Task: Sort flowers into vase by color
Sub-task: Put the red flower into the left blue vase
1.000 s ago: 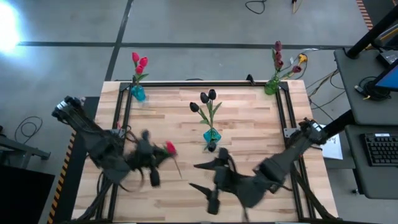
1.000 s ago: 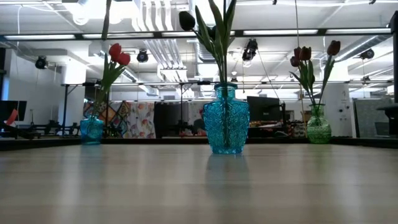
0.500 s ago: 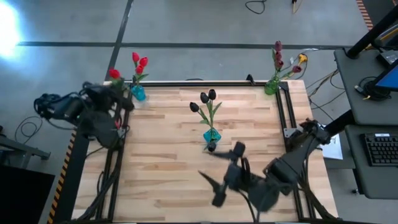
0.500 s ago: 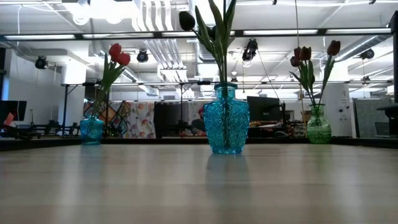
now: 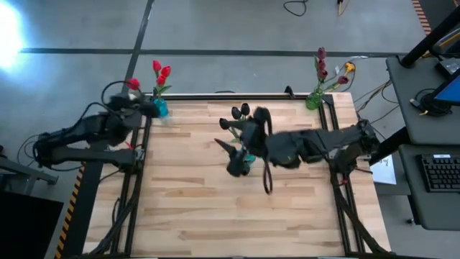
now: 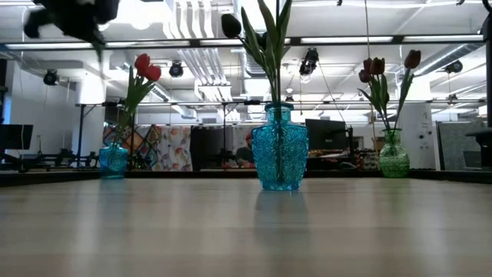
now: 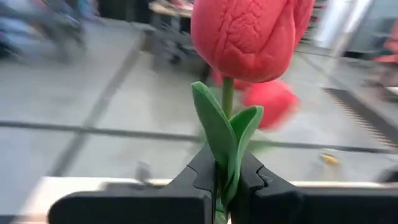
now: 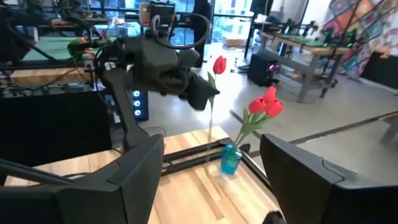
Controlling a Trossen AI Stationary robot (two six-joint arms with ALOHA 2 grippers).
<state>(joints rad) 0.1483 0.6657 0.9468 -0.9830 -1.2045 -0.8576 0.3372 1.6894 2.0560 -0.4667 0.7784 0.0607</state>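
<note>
Left gripper (image 7: 224, 186) pinches a red tulip (image 7: 249, 34) by its thin green stem, two smooth leaves squeezed between the dark fingers (image 7: 202, 174) and the veined, waxy head standing upright above them. From above, that gripper (image 5: 147, 108) sits at the table's far left corner, just beside a small blue glass vase (image 5: 159, 108) that holds more red tulips (image 5: 162, 72). Its arm reaches in low from the left, outside the frame.

Right gripper (image 5: 237, 155) has its broad fingers (image 8: 134, 174) spread wide, holding nothing; it hovers mid-table, covering much of a cut-glass teal vase (image 6: 279, 158) with black tulips (image 5: 241, 111). That arm stretches across from the right edge.

At the far right corner stands a green vase (image 5: 313, 101) of maroon tulips (image 5: 321, 63). Pale wood planks make up the table (image 5: 201, 208).
</note>
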